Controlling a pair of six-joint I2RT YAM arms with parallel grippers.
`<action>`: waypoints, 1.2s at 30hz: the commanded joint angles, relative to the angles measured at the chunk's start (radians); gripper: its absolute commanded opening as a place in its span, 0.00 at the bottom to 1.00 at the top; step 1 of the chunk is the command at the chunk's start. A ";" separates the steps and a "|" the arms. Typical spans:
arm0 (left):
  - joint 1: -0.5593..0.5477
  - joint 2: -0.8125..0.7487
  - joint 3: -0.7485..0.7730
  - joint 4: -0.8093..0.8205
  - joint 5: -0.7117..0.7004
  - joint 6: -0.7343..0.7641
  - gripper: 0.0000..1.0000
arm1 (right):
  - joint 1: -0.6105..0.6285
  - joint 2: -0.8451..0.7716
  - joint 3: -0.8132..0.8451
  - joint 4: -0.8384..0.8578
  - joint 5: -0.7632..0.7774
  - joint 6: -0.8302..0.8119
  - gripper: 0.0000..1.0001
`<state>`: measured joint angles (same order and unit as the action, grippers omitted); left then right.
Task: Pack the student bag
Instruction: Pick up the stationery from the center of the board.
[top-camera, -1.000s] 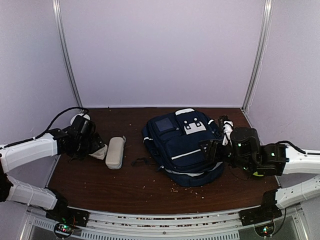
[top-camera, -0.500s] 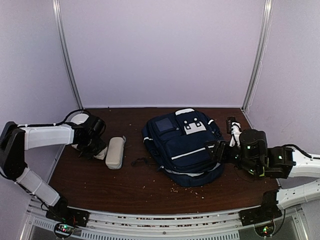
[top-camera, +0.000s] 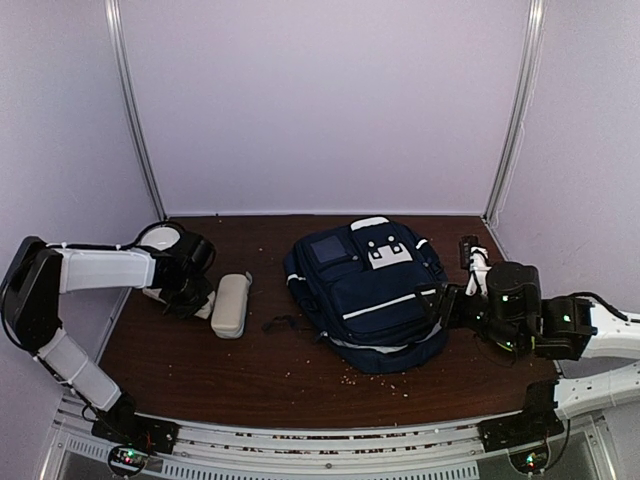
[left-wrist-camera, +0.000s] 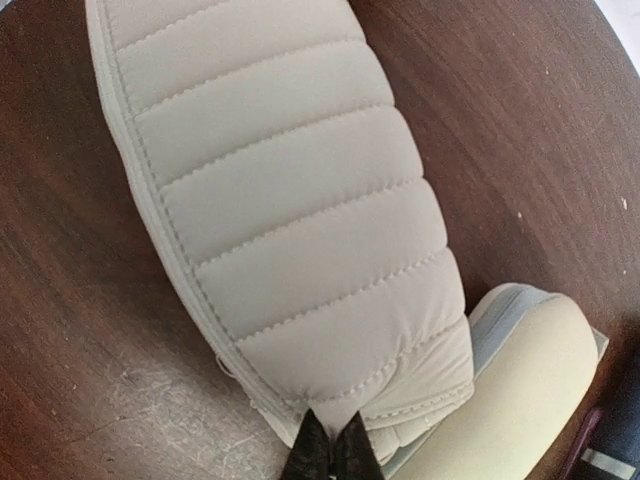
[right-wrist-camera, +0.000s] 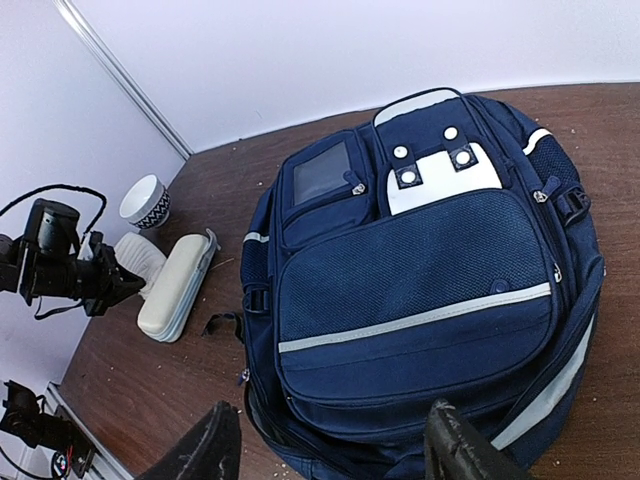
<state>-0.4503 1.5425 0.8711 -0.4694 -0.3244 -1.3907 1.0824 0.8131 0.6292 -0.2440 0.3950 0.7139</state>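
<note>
A quilted white pouch and a cream case lie left of the navy student bag, which is flat on the bench. The left hand is pinched closed at the pouch's end, and the right hand is spread wide.

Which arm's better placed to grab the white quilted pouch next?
Left. The left end effector, closed, sits at the end of the quilted pouch, beside the beige case. The right end effector hovers open at the student bag, across the table.

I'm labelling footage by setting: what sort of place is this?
Likely a robotics test booth: lilac walls, metal corner posts, a brown table bearing the student bag, left arm and right arm flanking it.
</note>
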 joint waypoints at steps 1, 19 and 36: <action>0.008 -0.072 -0.034 -0.008 0.001 0.011 0.00 | 0.006 -0.009 -0.008 -0.018 0.025 0.005 0.63; -0.377 -0.620 0.017 -0.052 -0.118 0.423 0.00 | 0.002 0.060 0.022 0.121 -0.162 0.004 0.66; -0.699 -0.306 0.055 0.571 0.066 0.686 0.00 | -0.031 0.191 -0.060 0.589 -0.442 0.261 0.98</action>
<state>-1.1431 1.1980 0.8799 -0.0917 -0.3130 -0.7296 1.0538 0.9726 0.5949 0.1879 -0.0277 0.9009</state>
